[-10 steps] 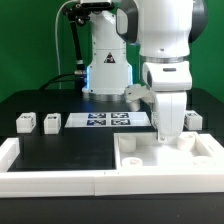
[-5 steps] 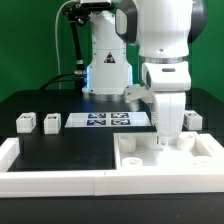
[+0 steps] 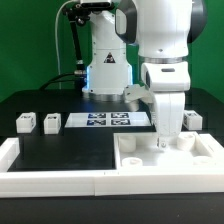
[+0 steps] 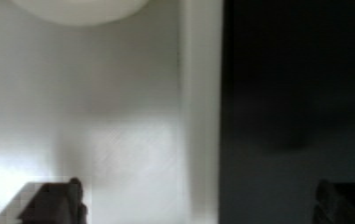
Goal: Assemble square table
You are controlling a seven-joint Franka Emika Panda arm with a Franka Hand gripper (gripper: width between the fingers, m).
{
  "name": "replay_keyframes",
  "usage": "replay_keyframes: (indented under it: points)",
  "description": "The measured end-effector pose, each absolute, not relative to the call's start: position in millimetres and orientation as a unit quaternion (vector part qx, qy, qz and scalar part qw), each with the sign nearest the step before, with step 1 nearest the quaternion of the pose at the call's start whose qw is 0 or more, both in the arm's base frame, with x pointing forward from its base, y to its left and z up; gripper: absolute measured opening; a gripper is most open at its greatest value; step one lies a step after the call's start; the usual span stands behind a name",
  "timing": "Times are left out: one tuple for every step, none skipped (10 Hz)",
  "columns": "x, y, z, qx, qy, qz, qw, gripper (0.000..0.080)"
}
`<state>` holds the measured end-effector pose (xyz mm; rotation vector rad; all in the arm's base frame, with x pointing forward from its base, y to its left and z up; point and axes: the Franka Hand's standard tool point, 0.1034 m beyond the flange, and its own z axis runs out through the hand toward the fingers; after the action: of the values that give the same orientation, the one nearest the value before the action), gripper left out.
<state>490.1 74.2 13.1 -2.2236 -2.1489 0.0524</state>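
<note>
Panel [image 3: 150, 160] lies flat on the table [image 3: 60, 145], at the near corner on the exterior view's right, tucked against the wall [image 3: 50, 172]. The jaws hang straight down over it, spread wide with the panel's raised rim between them. In the wrist view the tips stand far apart, the left one above white plastic [image 4: 103, 130], the right one above the black table top. Whether the tips touch the panel is hard to say from either view.

It looks like stiff moulded plastic, probably light for its size, smooth and likely to slide on the table. It is too broad to span, so the raised rim is the place to pinch it, or an edge to push it.

Farther out, a pair of legs [image 3: 25, 122] sits at the exterior view's left, well apart from the panel. The marker board [image 3: 105, 120] lies between them and the arm. A third leg [image 3: 193, 119] stands just behind the panel. These blocks look small, rigid and light, best taken across two flat sides.
</note>
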Motion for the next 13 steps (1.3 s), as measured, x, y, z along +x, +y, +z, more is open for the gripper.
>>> replay_keyframes:
  points:
    - [489.0, 75.2, 15.3, -0.733, -0.680, 0.015, 0.023, 0.0648]
    - [482.2, 77.6, 27.4, -0.763, -0.647, 0.012, 0.016, 0.0648]
    - [475.6, 81.3, 38.2, -0.780, -0.626, 0.010, 0.011, 0.0648]
    - [471.1, 83.8, 44.2, -0.791, -0.612, 0.009, 0.009, 0.0648]
    - [467.2, 90.5, 49.2, -0.814, -0.580, 0.007, 0.007, 0.0648]
    - [465.2, 97.8, 52.8, -0.825, -0.565, 0.005, 0.005, 0.0648]
    - [465.1, 96.1, 51.3, -0.825, -0.565, 0.006, 0.005, 0.0648]
    - [465.1, 95.5, 51.0, -0.825, -0.564, 0.007, 0.005, 0.0648]
    - [464.9, 96.1, 50.9, -0.831, -0.556, 0.007, 0.006, 0.0648]
    - [464.7, 96.7, 50.8, -0.857, -0.516, 0.007, 0.007, 0.0648]
    - [461.8, 97.1, 51.5, -0.888, -0.460, 0.002, 0.008, 0.0648]
    - [450.3, 97.5, 53.5, -0.920, -0.393, -0.005, 0.009, 0.0648]
    - [439.6, 101.5, 55.2, -0.944, -0.329, -0.004, 0.010, 0.0648]
